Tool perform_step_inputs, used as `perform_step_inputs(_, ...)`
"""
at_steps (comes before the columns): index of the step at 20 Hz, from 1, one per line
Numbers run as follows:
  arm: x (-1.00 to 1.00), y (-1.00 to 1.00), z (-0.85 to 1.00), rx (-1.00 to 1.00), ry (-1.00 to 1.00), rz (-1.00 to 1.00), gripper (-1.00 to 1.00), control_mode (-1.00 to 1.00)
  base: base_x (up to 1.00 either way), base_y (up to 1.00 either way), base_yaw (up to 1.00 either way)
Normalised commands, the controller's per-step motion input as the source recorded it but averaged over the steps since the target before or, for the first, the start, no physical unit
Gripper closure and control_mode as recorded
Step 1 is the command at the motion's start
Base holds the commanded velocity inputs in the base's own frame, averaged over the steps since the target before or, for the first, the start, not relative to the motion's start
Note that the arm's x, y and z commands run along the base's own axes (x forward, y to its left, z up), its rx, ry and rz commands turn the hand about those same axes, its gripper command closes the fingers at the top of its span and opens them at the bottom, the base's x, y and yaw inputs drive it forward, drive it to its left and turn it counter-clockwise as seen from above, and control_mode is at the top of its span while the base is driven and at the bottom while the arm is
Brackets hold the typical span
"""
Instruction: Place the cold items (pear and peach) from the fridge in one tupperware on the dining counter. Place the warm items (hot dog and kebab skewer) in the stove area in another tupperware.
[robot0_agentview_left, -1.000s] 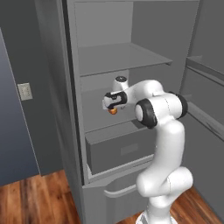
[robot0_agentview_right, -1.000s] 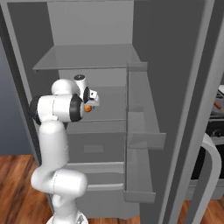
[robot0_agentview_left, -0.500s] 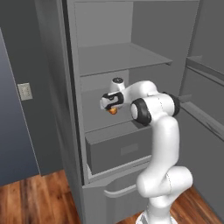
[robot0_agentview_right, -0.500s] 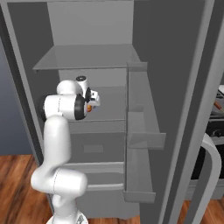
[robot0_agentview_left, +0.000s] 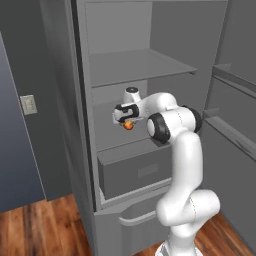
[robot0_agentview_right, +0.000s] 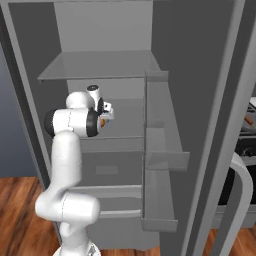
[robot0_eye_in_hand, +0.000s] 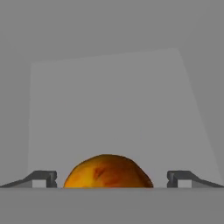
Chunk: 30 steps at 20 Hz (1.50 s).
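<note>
1. Left base view: the arm reaches into the open fridge (robot0_agentview_left: 150, 75), its gripper (robot0_agentview_left: 126, 116) over the middle shelf (robot0_agentview_left: 117, 142). One orange-red fruit, most likely the peach (robot0_agentview_left: 128, 125), sits just under the hand. I count one fruit, one drawer (robot0_agentview_left: 135, 172) below the shelf, and one wall switch (robot0_agentview_left: 29, 104) off to the side.

2. Right base view: the gripper (robot0_agentview_right: 106, 114) is at the same shelf, and a sliver of the peach (robot0_agentview_right: 102, 120) shows beside the dark wrist joint. The fridge door (robot0_agentview_right: 162, 150) stands wide, with two door bins that I can count.

3. Hand view: the peach (robot0_eye_in_hand: 108, 172) lies between the two fingertips (robot0_eye_in_hand: 43, 177), which stand spread as wide as they go, one on either side and clear of the skin (nothing is gripped yet). One fruit, two tips.

4. Progress, as a judgement: this looks like a later pick. No item is in hand. The pear seems already dealt with; the peach remains to be picked.
</note>
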Motion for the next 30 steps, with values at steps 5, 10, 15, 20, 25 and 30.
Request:
perform_step_inputs(5,-0.17,0.00,-0.25,0.00,0.08,-0.03,-1.00,-1.00,0.00,0.00,0.00)
perform_step_inputs(10,-0.07,0.05,-0.22,0.00,0.06,-0.01,-1.00,-1.00,0.00,0.00,0.00)
perform_step_inputs(15,-0.15,0.06,-0.29,0.00,0.07,-0.01,1.00,-1.00,0.00,0.00,0.00)
perform_step_inputs(20,-0.36,0.00,-0.22,0.00,0.01,0.00,1.00,-1.00,0.00,0.00,0.00)
perform_step_inputs(25,-0.25,0.07,-0.04,-0.01,-0.13,0.00,1.00,-1.00,0.00,0.00,0.00)
perform_step_inputs(30,-0.26,0.01,0.00,-0.02,-0.43,0.00,1.00,-1.00,0.00,0.00,0.00)
